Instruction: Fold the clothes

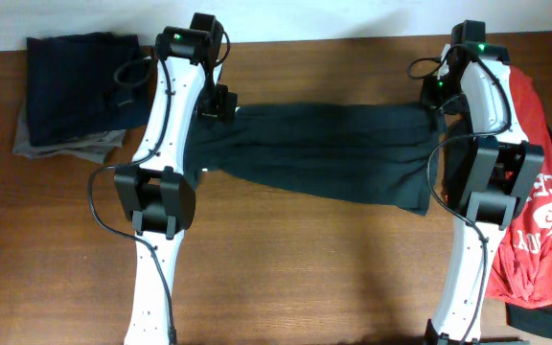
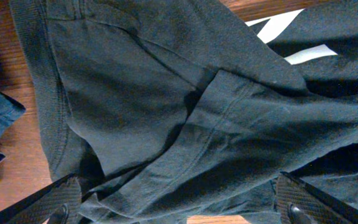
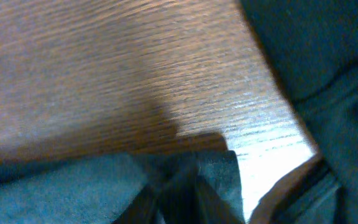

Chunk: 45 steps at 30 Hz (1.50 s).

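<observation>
A dark green garment (image 1: 319, 153) lies stretched across the middle of the wooden table, folded into a long band. My left gripper (image 1: 220, 103) is at its left end; in the left wrist view its fingers (image 2: 179, 208) are spread wide over the dark cloth (image 2: 185, 118), which shows a white print near the top. My right gripper (image 1: 437, 103) is at the garment's right end. In the right wrist view its fingers (image 3: 178, 196) are pinched together on a corner of the dark green cloth (image 3: 73, 186) just above the table.
A folded pile of dark blue and grey clothes (image 1: 70, 91) sits at the far left. A red garment with white lettering (image 1: 544, 211) lies at the right edge, under the right arm. Bare wood (image 1: 305, 278) runs along the front.
</observation>
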### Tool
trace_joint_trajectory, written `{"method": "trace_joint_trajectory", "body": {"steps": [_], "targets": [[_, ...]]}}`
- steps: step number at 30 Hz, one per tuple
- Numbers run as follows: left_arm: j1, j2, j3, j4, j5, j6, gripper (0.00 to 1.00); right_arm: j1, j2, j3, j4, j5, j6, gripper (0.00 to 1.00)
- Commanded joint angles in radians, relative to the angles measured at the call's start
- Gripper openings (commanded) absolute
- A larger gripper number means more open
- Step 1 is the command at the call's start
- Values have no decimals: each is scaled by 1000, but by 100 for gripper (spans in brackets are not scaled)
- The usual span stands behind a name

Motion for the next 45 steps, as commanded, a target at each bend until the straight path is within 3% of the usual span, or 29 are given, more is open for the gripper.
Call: {"method": "trace_joint_trajectory", "body": {"steps": [1,8,21,28,38,45], "targets": [[3,-5,3,-2,10,-2,99,-7,-1,0,-11,10,1,6],[3,-5,3,2,10,-2,99,-7,-29,76,-95,53,1,4],[3,-5,3,6,10,-2,99,-6,-35,298,-398,85,2,4],[3,-5,3,-5,10,-2,99,-5,-34,312,-605,81,35,4],[6,-5,3,-42,-49,-3,99,-3,-67,296,-605,8,88,4],[37,-5,3,-54,-53,-3,99,21,-199,156,-605,6,88,4]]}}
